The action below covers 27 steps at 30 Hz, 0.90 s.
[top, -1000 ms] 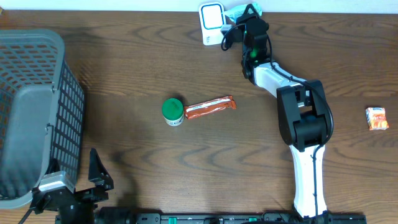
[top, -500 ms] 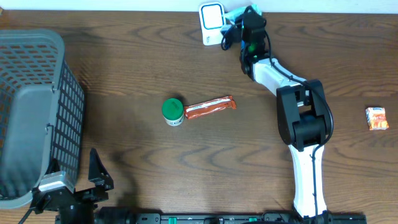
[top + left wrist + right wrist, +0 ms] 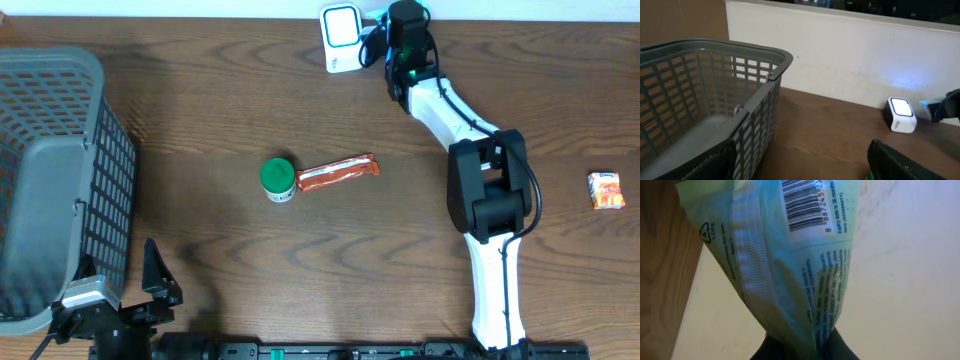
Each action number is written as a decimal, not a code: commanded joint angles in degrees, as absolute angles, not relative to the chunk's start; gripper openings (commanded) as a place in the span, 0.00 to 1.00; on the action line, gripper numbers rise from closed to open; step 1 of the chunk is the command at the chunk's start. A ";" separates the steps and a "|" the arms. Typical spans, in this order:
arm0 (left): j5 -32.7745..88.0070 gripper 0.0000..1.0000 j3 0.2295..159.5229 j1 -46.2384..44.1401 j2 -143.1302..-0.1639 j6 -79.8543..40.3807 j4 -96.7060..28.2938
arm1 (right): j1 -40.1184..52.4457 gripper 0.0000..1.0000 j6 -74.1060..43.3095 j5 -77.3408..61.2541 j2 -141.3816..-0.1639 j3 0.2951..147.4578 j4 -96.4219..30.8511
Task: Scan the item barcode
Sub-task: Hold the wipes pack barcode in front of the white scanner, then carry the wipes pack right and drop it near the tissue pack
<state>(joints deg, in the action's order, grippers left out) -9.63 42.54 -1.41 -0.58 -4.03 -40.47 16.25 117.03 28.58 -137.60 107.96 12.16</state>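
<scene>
Surface: a dark brown wood-grain top (image 3: 300,90) is carrying every item but the pouch and is meeting the wall at its far edge.
Wall: a plain white wall (image 3: 850,55) is running along the far edge; a faint bluish glow is showing on it near the scanner.
Scanner: a white box (image 3: 340,30) is sitting at the far edge, close to the wall, with its face glowing white.
Pouch: a pale green pouch (image 3: 790,255) is hanging in the air just beside the scanner, at the far edge.
Barcode: black bars (image 3: 802,202) are showing toward the right wrist camera at the pouch's upper end.
Right fingers: the pair (image 3: 780,352) is pinching the pouch's lower end.
Left fingers: the pair (image 3: 900,165) is standing spread wide, gripping nothing, at the near edge beside the basket.
Basket: a grey slatted basket (image 3: 110,190) is occupying the left end.
Jar: a green-lidded jar (image 3: 278,179) is standing mid-surface.
Bar: an orange wrapped bar (image 3: 338,173) is lying just beside the jar.
Sachet: a small orange sachet (image 3: 605,190) is lying near the right edge, well apart from the rest.
</scene>
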 commanded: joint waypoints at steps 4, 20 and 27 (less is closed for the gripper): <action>-10.13 0.84 42.44 -1.69 -0.16 -3.07 -40.29 | 17.65 0.01 108.31 36.23 -123.79 108.90 -5.85; -10.11 0.84 42.44 -1.69 -0.16 -3.09 -40.51 | -10.28 0.01 10.41 11.57 -117.34 106.06 -60.31; -10.11 0.84 42.44 -1.69 -0.16 -3.09 -41.15 | -24.03 0.02 -9.47 10.81 -117.34 103.50 -63.02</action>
<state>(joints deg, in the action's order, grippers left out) -9.63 42.50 -1.41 -0.54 -4.03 -41.15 -20.60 4.93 13.30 -117.71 104.57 -62.96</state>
